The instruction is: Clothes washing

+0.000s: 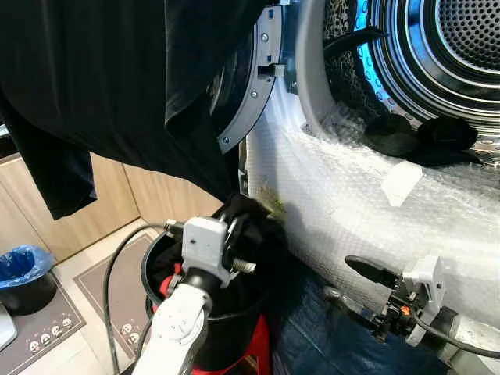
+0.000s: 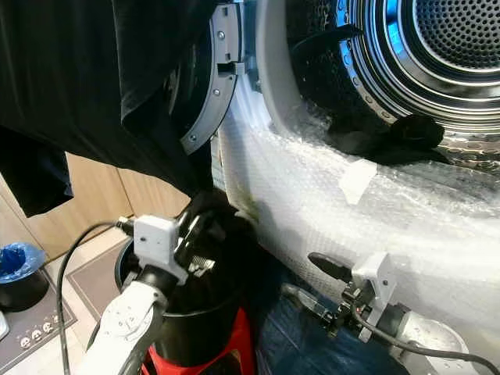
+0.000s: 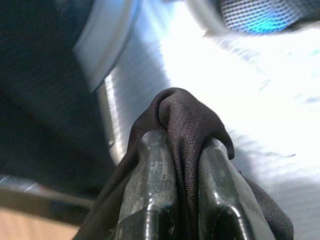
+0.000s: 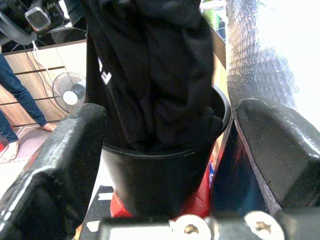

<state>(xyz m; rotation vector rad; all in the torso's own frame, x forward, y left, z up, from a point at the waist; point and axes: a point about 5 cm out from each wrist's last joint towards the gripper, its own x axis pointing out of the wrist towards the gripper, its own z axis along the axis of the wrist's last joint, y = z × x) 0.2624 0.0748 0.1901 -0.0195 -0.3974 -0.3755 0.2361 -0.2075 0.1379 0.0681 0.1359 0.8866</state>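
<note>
My left gripper (image 3: 182, 142) is shut on a fold of a black garment (image 1: 251, 225) that rises out of a black bucket (image 1: 226, 328). In the right wrist view the same garment (image 4: 150, 70) stands bunched in the bucket (image 4: 160, 185). My right gripper (image 1: 340, 279) hangs open and holds nothing, low in front of the washer, to the right of the bucket. The washer's drum (image 1: 457, 39) is open, with dark clothes (image 1: 422, 137) lying at its lower rim. Another large black cloth (image 1: 117, 78) hangs across the upper left, in front of the open door (image 1: 251, 94).
Bubble wrap (image 1: 351, 203) covers the washer's front. The bucket stands on a red stool (image 1: 256, 350), with a blue bag (image 1: 328, 336) beside it. A blue-lined bin (image 1: 23, 269) and a floor mat (image 1: 117, 289) lie left. A person's legs (image 4: 15, 95) and a fan (image 4: 72, 92) stand behind.
</note>
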